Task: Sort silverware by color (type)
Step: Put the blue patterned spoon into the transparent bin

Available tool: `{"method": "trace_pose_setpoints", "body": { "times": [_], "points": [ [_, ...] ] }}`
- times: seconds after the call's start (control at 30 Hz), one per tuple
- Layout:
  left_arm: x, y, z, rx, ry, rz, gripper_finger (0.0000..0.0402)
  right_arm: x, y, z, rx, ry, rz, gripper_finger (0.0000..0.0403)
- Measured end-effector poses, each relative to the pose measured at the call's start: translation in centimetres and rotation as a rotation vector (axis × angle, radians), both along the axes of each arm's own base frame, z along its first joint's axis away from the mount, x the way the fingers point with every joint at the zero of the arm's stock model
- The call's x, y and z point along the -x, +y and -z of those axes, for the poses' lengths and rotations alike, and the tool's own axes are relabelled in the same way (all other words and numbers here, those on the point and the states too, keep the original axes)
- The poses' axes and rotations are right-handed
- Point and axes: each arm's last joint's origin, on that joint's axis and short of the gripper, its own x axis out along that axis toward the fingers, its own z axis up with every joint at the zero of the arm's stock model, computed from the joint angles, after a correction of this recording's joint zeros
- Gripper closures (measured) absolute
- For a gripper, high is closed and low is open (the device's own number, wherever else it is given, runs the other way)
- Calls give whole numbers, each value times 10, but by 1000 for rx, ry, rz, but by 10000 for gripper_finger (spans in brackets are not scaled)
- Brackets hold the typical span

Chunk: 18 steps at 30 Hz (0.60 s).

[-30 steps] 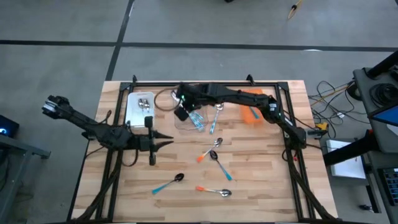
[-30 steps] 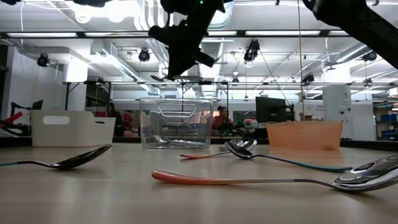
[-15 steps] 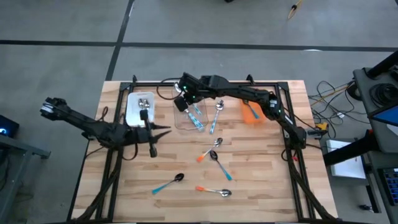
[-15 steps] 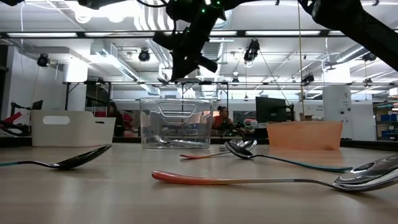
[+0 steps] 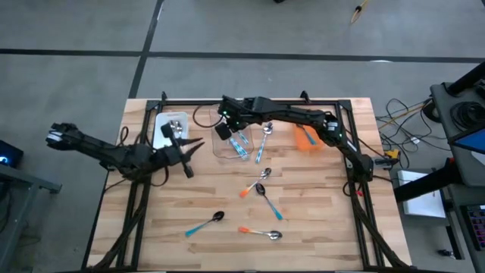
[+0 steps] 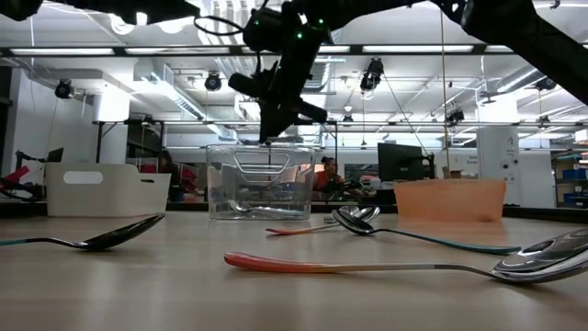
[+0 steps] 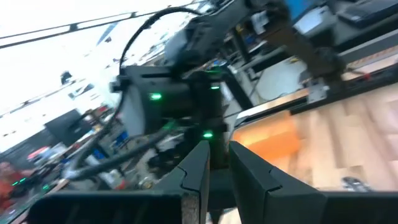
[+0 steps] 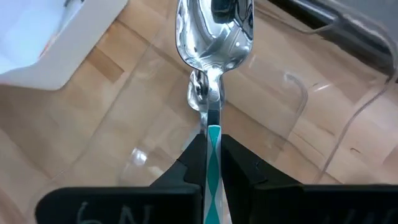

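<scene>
Left gripper (image 5: 198, 142) swings up from mid-table and now sits right by the white bin (image 5: 163, 130). Right gripper (image 5: 221, 130) slides back over the clear bin (image 5: 232, 151), spoon (image 8: 214, 37) pinched.

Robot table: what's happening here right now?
The robot is sorting spoons into bins. The right gripper holds a teal-handled spoon over the clear bin, which already has spoons in it. The left gripper hovers beside the white bin; its fingers look nearly closed and empty. Several spoons lie loose on the table.
</scene>
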Motion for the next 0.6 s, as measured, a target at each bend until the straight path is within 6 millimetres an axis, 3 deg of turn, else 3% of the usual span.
{"method": "trace_pose_setpoints", "body": {
  "times": [0.33, 0.6],
  "points": [
    [-4, 7, 7, -2, 30, -48, 359, -7, -2, 22, 3, -49, 0, 383],
    [-3, 8, 7, -1, 28, -49, 359, -8, -4, 26, 11, -64, -3, 383]
  ]
}}
